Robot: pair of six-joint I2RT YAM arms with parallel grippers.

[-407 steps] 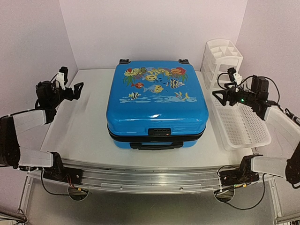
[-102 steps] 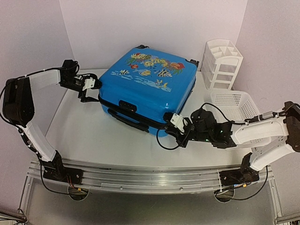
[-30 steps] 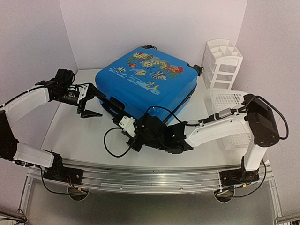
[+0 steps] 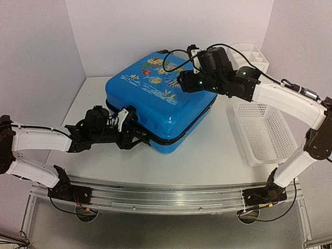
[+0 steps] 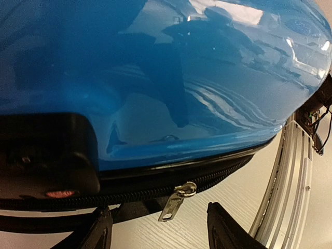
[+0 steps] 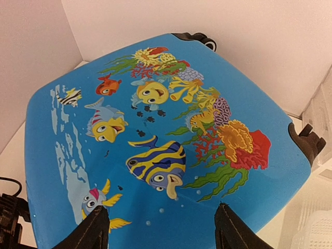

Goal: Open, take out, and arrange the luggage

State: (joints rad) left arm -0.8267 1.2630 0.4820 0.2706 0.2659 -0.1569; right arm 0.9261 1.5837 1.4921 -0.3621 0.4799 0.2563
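Eyeing the shut luggage [image 4: 155, 104].
My left end effector [image 5: 158, 231] gapes at the zipper pull [image 5: 175, 199]; right end effector [image 6: 158, 233] gapes above the lid [image 6: 171, 88].

L end effector [image 5: 156, 218] spread near luggage [image 5: 155, 78] zip pull [image 5: 174, 203].

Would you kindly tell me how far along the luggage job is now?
Done: nothing yet; the luggage lies closed. In hand: the open left gripper faces the zipper pull; the open right gripper hovers over the lid. Left: unzipping, opening, taking out, arranging.
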